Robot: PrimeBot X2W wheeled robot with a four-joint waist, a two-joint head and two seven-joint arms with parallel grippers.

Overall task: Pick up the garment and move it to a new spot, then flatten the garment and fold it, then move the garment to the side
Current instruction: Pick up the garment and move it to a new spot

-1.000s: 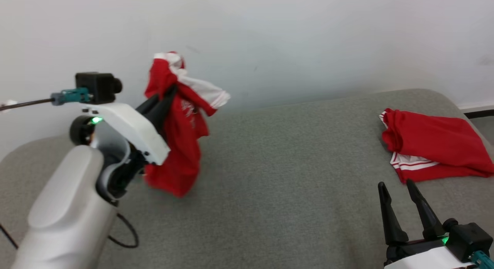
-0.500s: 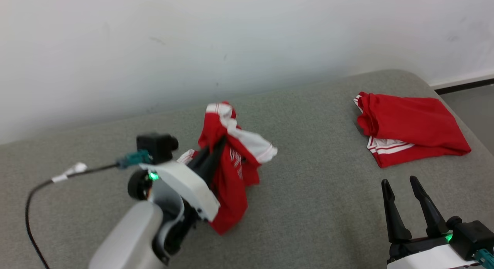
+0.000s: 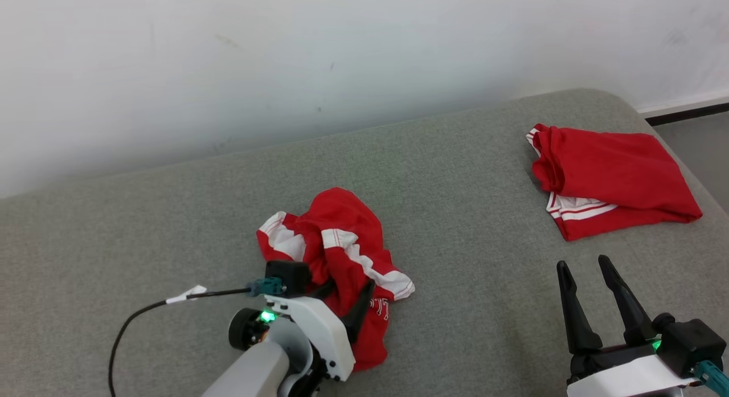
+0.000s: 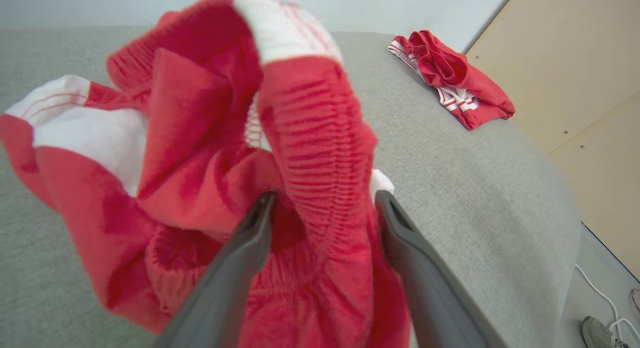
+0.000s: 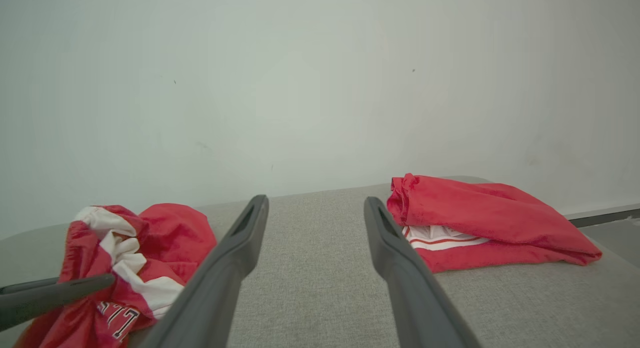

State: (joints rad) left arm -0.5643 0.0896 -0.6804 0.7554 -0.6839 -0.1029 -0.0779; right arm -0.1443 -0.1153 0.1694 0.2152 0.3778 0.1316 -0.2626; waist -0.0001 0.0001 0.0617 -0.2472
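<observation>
The garment [image 3: 342,226] is soft, light and floppy. It will sag and bunch when lifted, and I'd judge it unlikely to slide on this cloth top. Best hold is the ribbed elastic waistband or a white-trimmed hem corner, one per gripper, to spread it flat. It looks like red shorts with white striped panels and some printed lettering, and it lies in a crumpled heap left of centre on the grey padded surface [image 3: 467,254], well apart from the second red garment [image 3: 615,175] lying folded at the far right. At the heap's near edge the left gripper [image 3: 348,291] has its fingers spread wide with loose cloth between them — nothing pinched. Low right, the right gripper [image 3: 583,264] hovers with its fingers apart — empty.
</observation>
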